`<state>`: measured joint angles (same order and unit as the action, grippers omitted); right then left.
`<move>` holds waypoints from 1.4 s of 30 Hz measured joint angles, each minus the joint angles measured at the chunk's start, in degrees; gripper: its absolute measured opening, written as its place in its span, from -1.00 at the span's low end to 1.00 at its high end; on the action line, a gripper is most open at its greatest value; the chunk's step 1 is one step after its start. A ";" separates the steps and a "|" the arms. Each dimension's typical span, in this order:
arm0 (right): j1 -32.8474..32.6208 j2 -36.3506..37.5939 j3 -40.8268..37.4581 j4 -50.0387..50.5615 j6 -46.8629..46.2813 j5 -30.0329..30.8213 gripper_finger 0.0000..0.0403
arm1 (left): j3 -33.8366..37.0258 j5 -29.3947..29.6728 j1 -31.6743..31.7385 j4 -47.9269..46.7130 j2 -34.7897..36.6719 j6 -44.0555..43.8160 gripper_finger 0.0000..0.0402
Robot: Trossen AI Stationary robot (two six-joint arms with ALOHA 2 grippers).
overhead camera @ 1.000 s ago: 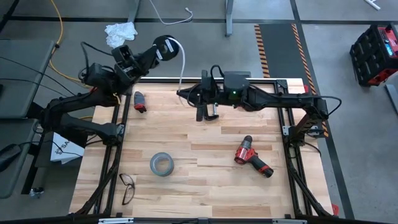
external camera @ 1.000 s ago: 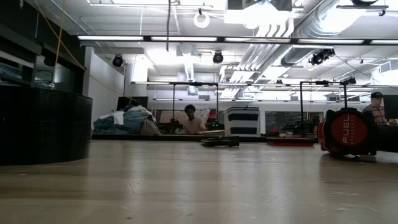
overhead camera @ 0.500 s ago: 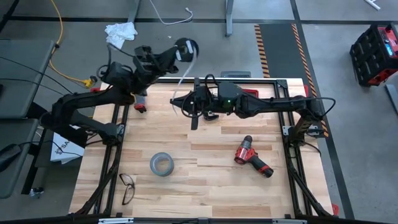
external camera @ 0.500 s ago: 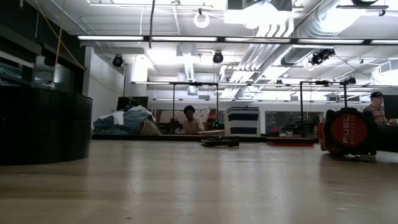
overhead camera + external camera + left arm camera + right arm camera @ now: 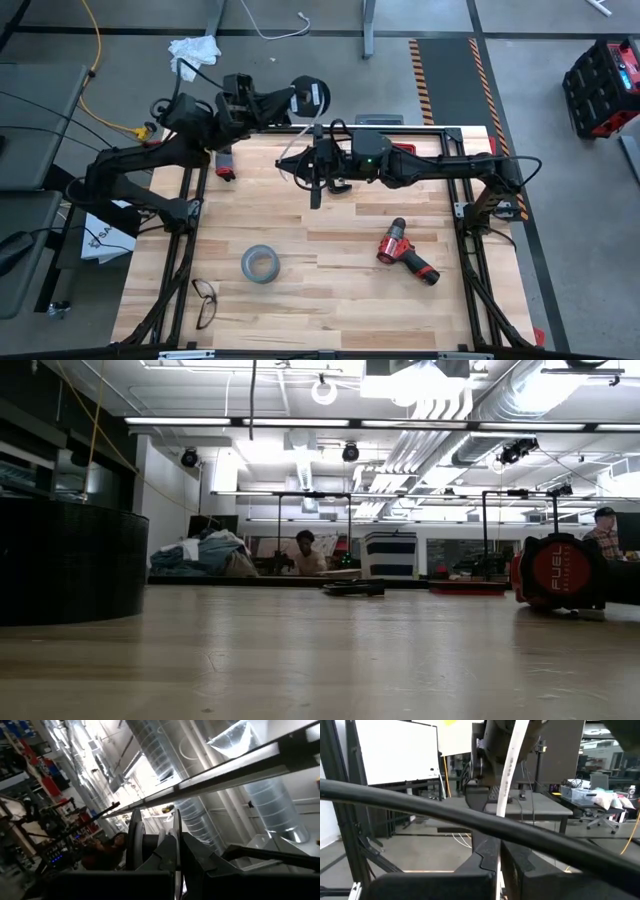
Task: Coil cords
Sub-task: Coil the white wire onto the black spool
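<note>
While the left gripper (image 5: 296, 97) hangs past the far edge of the light wooden table (image 5: 330, 300), it is clamped on the small black round disc (image 5: 310, 95), held on edge in the air above the grey floor. From the disc the thin white cable (image 5: 291, 152) runs down and toward the table to the right gripper (image 5: 316, 172), just beside and nearer the table, whose fingers (image 5: 492, 857) are pinched on the cable. Below the right gripper a small black object lies on the wood; the grey tape roll (image 5: 259, 264), the red drill (image 5: 405, 253) and the black-framed glasses (image 5: 204, 301) lie well apart from both grippers, toward the near edge. A small dark-and-red object (image 5: 224, 164) lies near the left arm; what it is cannot be made out. In the low view neither gripper shows, and the disc's far face is hidden.
</note>
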<state>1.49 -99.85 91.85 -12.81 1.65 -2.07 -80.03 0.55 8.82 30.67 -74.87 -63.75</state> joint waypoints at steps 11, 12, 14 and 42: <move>-0.15 0.66 0.00 0.63 3.18 -0.11 -1.00 | -0.07 -1.01 0.02 -4.59 2.91 4.46 -0.98; -0.15 0.74 0.00 0.70 3.29 -0.11 -1.00 | -0.07 -0.99 0.02 -4.98 2.88 4.46 -0.98; -0.12 0.76 0.00 1.01 3.34 -0.11 -1.00 | -0.06 -0.98 0.07 -5.52 2.78 4.94 -0.98; 1.65 0.76 0.00 -0.93 9.55 0.42 -1.00 | 0.00 1.47 3.72 -15.86 5.49 3.13 -0.98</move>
<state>3.14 -99.09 91.85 -13.74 11.20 -1.65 -80.03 2.02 12.54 14.81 -69.38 -60.62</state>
